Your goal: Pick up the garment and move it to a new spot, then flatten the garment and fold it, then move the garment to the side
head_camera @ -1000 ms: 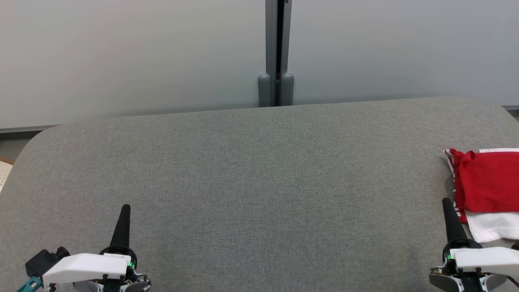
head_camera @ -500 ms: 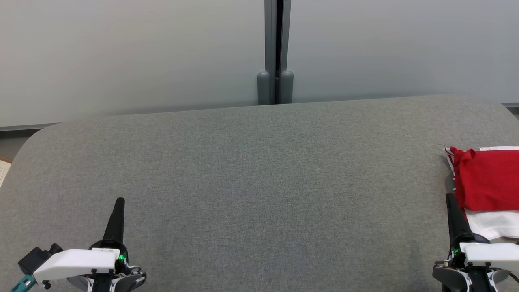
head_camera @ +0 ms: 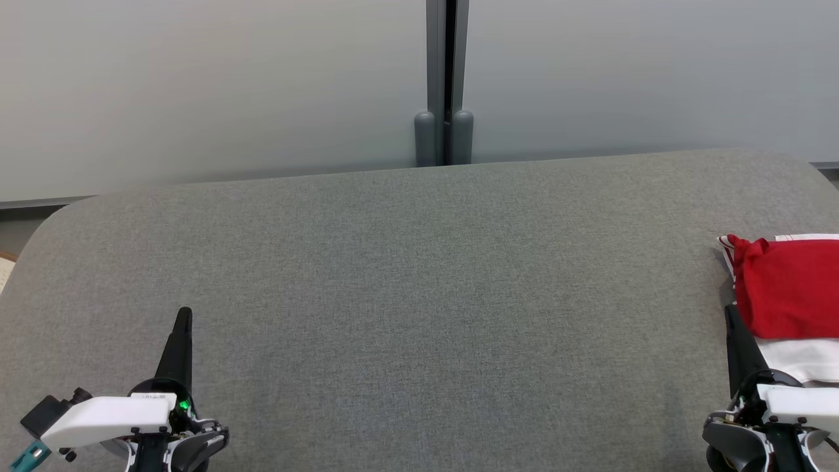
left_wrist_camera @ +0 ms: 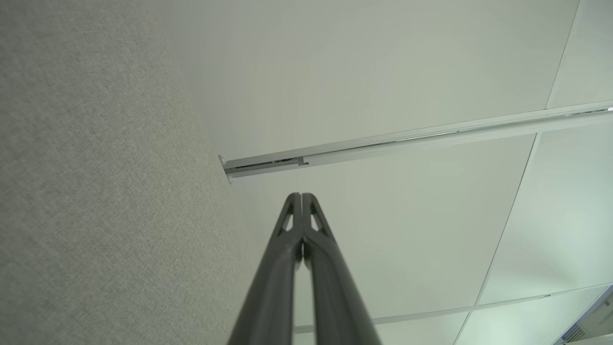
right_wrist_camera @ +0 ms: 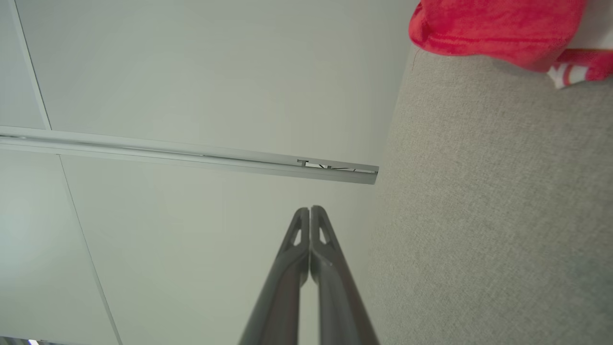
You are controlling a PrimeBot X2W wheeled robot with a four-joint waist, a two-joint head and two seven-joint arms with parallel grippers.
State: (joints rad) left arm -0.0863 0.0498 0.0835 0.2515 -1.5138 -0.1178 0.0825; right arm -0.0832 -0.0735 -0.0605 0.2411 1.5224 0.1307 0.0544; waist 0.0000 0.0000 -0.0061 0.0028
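The garment (head_camera: 786, 292) is red and white and lies folded at the right edge of the grey padded table (head_camera: 419, 275); its red edge (right_wrist_camera: 498, 26) also shows at the top right of the right wrist view. My right gripper (head_camera: 729, 313) is shut and empty at the lower right, its tip just left of the garment's near corner. In the right wrist view its fingers (right_wrist_camera: 310, 211) are pressed together. My left gripper (head_camera: 184, 314) is shut and empty at the lower left, far from the garment, with its fingers (left_wrist_camera: 300, 197) closed in the left wrist view.
A pale wall with a grey vertical post (head_camera: 446, 85) stands behind the table's far edge. The table's corners are rounded. A pale object (head_camera: 4, 269) peeks past the table's left edge.
The head view has shifted slightly. Both grippers have risen slightly, a little higher in the picture, and stay shut. The garment lies as before.
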